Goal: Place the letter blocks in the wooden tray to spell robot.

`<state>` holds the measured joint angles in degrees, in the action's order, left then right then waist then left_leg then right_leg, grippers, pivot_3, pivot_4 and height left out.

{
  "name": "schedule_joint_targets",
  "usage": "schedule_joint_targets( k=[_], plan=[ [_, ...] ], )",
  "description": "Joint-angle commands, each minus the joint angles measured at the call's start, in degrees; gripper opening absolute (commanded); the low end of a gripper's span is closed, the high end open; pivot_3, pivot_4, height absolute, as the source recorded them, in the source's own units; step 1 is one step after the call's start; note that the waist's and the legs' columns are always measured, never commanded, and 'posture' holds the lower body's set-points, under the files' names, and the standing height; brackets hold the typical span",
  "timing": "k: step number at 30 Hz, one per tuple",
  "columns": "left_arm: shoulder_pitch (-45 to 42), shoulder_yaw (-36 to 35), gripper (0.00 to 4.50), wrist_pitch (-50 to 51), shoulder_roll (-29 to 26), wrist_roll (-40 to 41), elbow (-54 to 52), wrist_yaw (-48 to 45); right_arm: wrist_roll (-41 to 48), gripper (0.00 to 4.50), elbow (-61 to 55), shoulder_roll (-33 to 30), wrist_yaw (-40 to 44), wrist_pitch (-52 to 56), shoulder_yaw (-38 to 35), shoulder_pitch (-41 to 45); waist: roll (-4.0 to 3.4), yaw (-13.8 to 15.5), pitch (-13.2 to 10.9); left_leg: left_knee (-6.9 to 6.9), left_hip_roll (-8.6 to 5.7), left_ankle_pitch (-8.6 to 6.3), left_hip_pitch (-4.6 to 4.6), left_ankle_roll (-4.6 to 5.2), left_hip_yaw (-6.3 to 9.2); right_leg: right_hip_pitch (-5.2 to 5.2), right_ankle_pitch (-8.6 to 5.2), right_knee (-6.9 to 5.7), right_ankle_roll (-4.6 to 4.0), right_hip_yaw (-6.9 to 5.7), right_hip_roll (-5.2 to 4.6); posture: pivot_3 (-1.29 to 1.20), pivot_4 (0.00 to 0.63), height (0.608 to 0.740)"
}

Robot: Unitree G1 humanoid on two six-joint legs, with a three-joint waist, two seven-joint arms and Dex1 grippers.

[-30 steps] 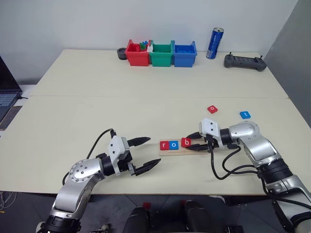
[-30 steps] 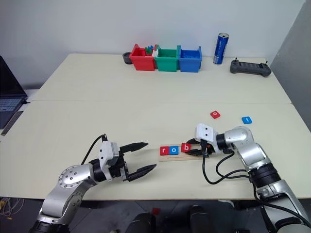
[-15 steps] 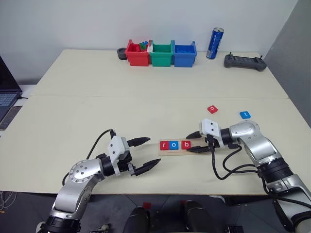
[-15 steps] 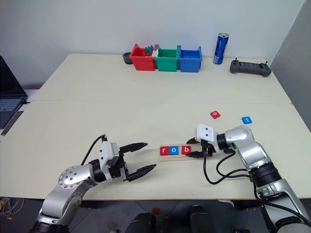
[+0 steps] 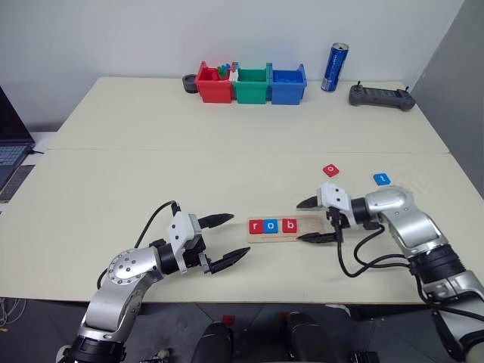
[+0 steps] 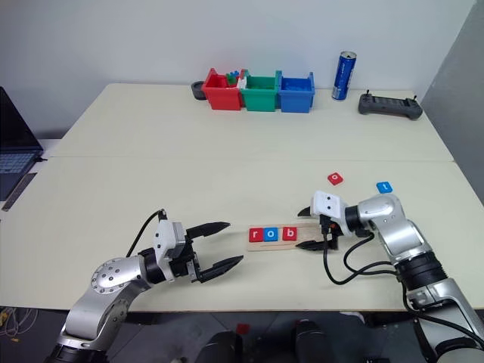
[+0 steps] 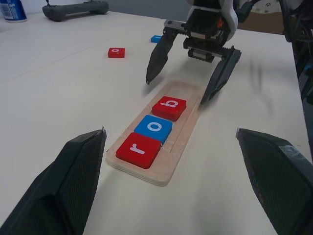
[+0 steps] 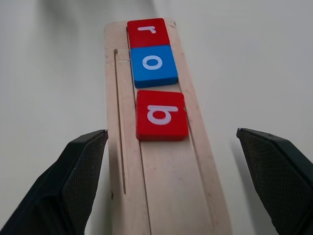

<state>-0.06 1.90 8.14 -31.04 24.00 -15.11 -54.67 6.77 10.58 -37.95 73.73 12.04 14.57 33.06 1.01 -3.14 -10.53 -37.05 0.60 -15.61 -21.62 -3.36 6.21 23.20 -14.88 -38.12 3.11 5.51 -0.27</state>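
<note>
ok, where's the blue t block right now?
In the left eye view the small blue square t block lies flat on the table's right side, outside the light-wood tray, just right of the loose red o block and beyond the right arm.

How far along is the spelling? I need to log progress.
Done: red r, blue o and red b lie in the wooden tray. In hand: nothing; the right gripper stands open at the tray's empty end, the left gripper open too. Left: the red o and blue t on the table.
</note>
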Motion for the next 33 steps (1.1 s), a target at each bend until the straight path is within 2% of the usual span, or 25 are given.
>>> schedule_joint_targets(
  k=[1, 11, 12, 33],
  plan=[
    [-0.3, -0.2, 4.5, -1.2, 0.1, 0.4, -1.5, -0.5, 2.5, 3.92, -3.9, -1.0, 0.7, 1.6, -2.1, -0.1, 0.0, 0.0, 0.0, 0.0, 0.0, 0.0, 0.0, 0.0, 0.0, 0.0, 0.0, 0.0, 0.0, 0.0, 0.0, 0.0, 0.15, 0.74],
    [0.3, -0.3, 4.5, -1.3, 0.0, 0.5, -2.2, -0.7, 3.1, 0.29, -11.7, 0.3, -0.8, 4.6, -0.5, -4.6, 0.0, 0.0, 0.0, 0.0, 0.01, 0.0, -0.01, 0.0, 0.0, 0.0, 0.0, 0.0, 0.0, 0.0, 0.01, 0.0, 0.15, 0.74],
    [0.4, -0.3, 4.5, -1.3, 0.0, 0.5, -2.3, -0.6, 2.9, 0.03, -12.1, 0.3, -1.1, 4.5, -0.2, -5.0, 0.0, 0.0, 0.0, 0.0, 0.01, 0.0, 0.0, 0.0, 0.0, 0.0, 0.0, 0.0, 0.0, 0.0, 0.01, 0.0, 0.15, 0.74],
    [1.4, -0.8, 4.5, -0.5, -0.6, 0.7, -3.9, 0.2, 0.6, 0.03, -9.3, 2.8, -3.2, 2.3, 2.4, -4.3, 0.0, 0.0, 0.0, 0.01, 0.01, 0.0, -0.01, 0.0, 0.01, 0.0, 0.0, 0.02, 0.0, -0.01, 0.01, 0.0, 0.15, 0.74]
  ],
)
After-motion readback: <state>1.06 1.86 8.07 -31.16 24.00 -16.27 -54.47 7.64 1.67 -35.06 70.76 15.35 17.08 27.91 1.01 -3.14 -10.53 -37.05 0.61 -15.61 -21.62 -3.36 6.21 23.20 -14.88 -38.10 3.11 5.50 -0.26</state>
